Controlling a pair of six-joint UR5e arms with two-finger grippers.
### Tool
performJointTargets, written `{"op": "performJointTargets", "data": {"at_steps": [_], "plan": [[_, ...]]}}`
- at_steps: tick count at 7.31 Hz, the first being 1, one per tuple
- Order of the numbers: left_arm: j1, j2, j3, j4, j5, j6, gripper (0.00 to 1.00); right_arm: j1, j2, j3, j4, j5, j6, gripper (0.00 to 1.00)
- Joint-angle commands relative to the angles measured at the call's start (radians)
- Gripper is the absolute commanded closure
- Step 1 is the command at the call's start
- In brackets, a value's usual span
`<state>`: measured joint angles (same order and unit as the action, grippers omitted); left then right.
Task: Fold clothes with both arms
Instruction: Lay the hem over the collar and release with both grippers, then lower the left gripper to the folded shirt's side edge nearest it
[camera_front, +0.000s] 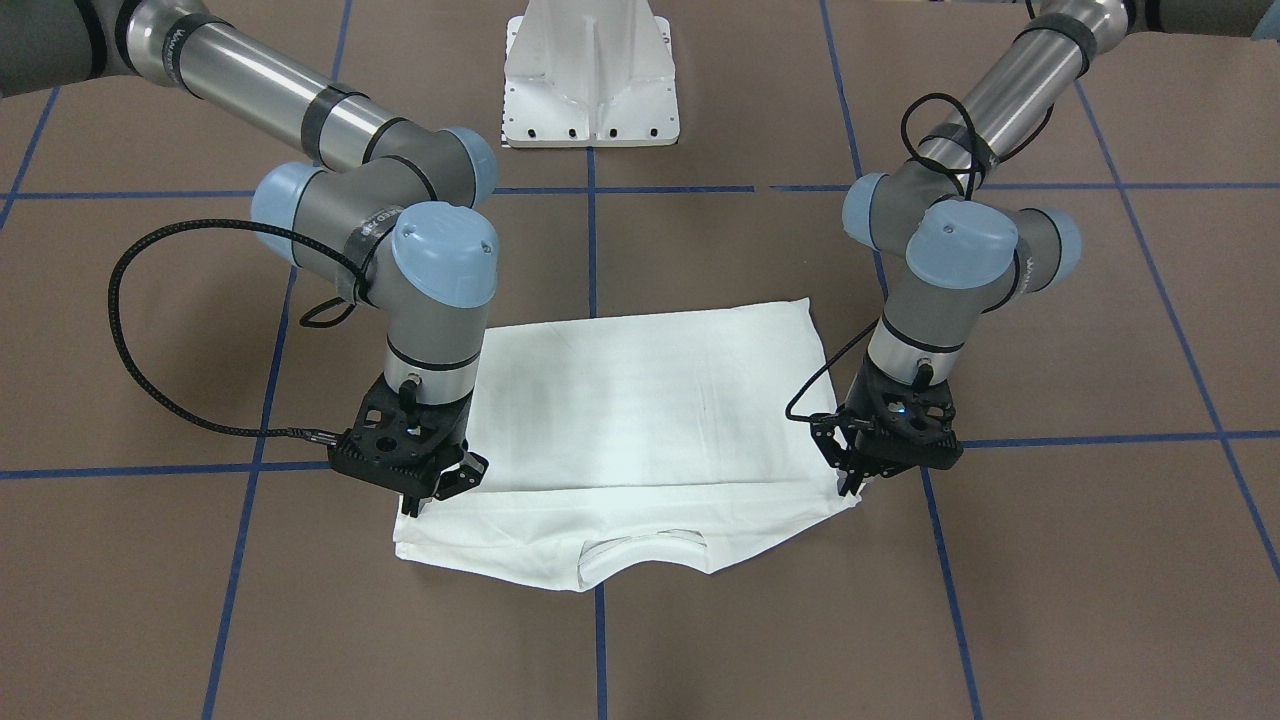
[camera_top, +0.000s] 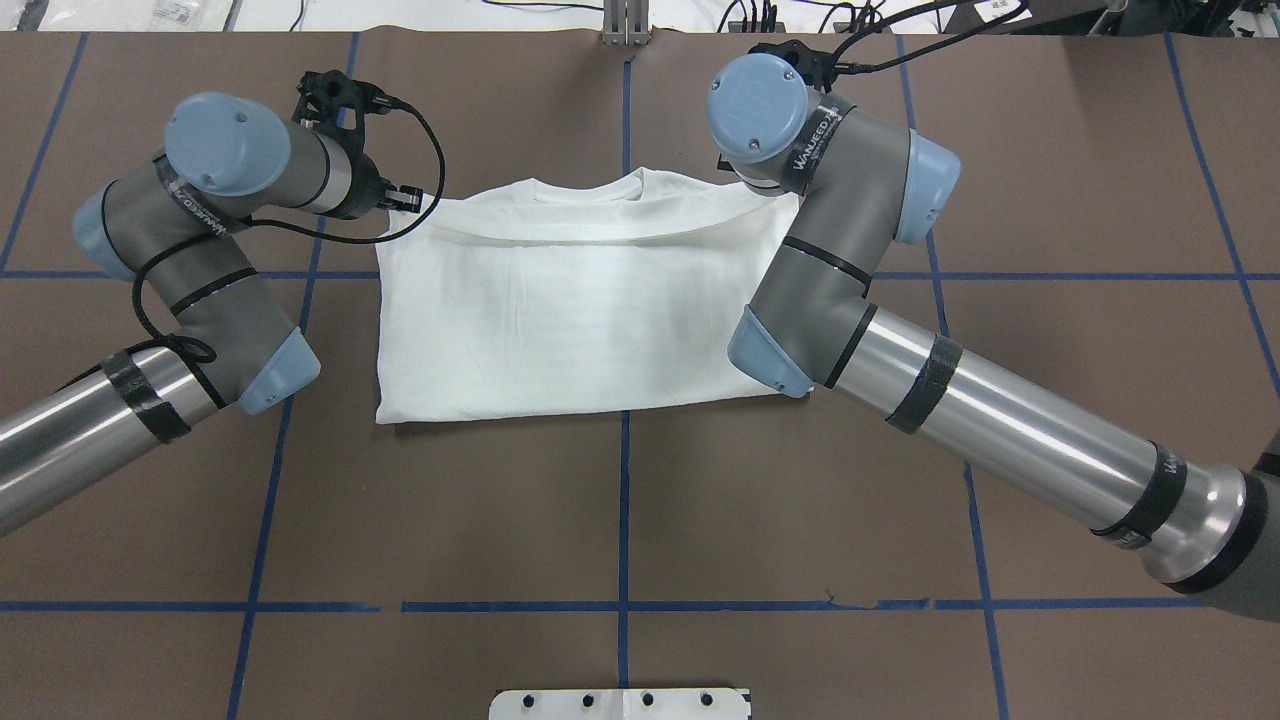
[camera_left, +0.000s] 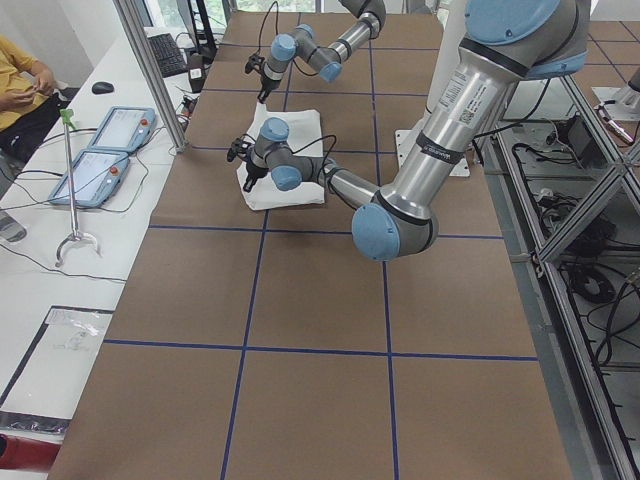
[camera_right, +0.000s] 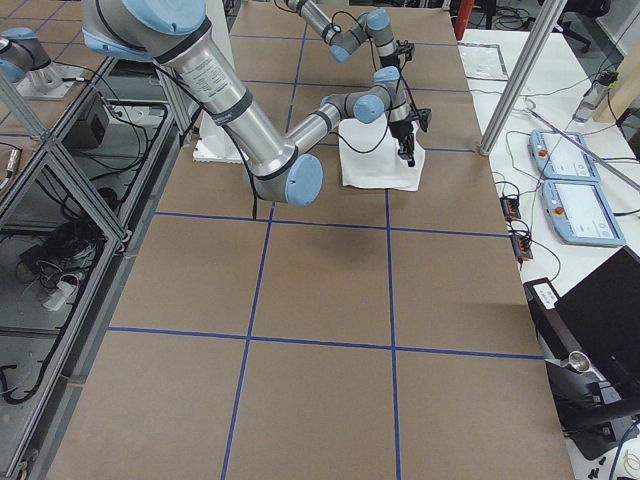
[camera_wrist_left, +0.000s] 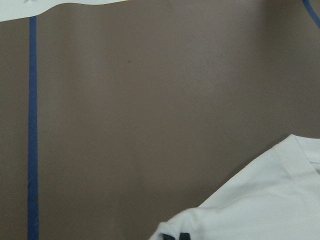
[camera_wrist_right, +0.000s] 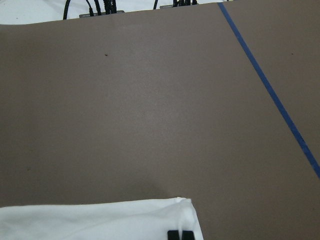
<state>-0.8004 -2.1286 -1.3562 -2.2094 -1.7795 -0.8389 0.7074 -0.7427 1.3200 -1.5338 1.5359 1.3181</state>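
The brown table (camera_top: 620, 520) is my whole workspace. Both arms, left (camera_top: 215, 310) and right (camera_top: 1000, 420), are stretched across it to its far side, which I take to be so that they can draw cloth back towards the base.

The white T-shirt (camera_top: 570, 320) lies flat just past the table's centre. It is already narrowed to a rectangle, with the collar (camera_front: 640, 556) on its 12 o'clock edge as I look from overhead. The pedestal (camera_front: 592, 70) stands well apart at 6 o'clock.

The left gripper (camera_front: 852, 487) sits at the shirt's 10 o'clock corner and the right gripper (camera_front: 425, 495) at its 2 o'clock corner. Both sets of jaws are closed together, pinching fabric (the right wrist camera shows the pads (camera_wrist_right: 173, 235) side by side on the bunched corner). I judge that the matched corner grips are about to be let go, with the shirt left lying in place.
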Motion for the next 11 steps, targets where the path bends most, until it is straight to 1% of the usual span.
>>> {"op": "performJointTargets", "data": {"at_steps": [1,2,3,4,5,6,7,8,10,11], "plan": [[0.004,0.001,-0.006,-0.004,0.000,0.003,0.88,-0.003,-0.009,-0.004,0.015,-0.005,0.000,0.17],[0.003,0.002,-0.021,-0.006,0.000,0.000,0.01,-0.003,-0.006,-0.001,0.015,0.001,0.000,0.00],[0.003,0.042,-0.085,-0.004,-0.006,0.000,0.00,-0.002,-0.007,0.008,0.015,0.004,-0.031,0.00],[0.007,0.106,-0.163,-0.009,-0.008,-0.012,0.00,-0.002,-0.026,0.016,0.024,0.001,-0.051,0.00],[0.024,0.172,-0.231,-0.024,-0.008,-0.017,0.00,-0.002,-0.073,0.059,0.065,0.001,-0.051,0.00],[0.071,0.259,-0.285,-0.079,-0.003,-0.047,0.00,-0.002,-0.111,0.099,0.081,0.003,-0.053,0.00],[0.128,0.304,-0.288,-0.154,0.009,-0.146,0.00,-0.003,-0.113,0.106,0.081,0.003,-0.053,0.00],[0.186,0.335,-0.305,-0.192,0.062,-0.196,0.00,-0.006,-0.109,0.108,0.084,0.003,-0.051,0.00],[0.265,0.384,-0.366,-0.193,0.090,-0.258,0.00,-0.008,-0.107,0.108,0.084,0.001,-0.051,0.00],[0.291,0.389,-0.369,-0.193,0.118,-0.262,0.07,-0.008,-0.107,0.108,0.084,0.001,-0.051,0.00]]}}
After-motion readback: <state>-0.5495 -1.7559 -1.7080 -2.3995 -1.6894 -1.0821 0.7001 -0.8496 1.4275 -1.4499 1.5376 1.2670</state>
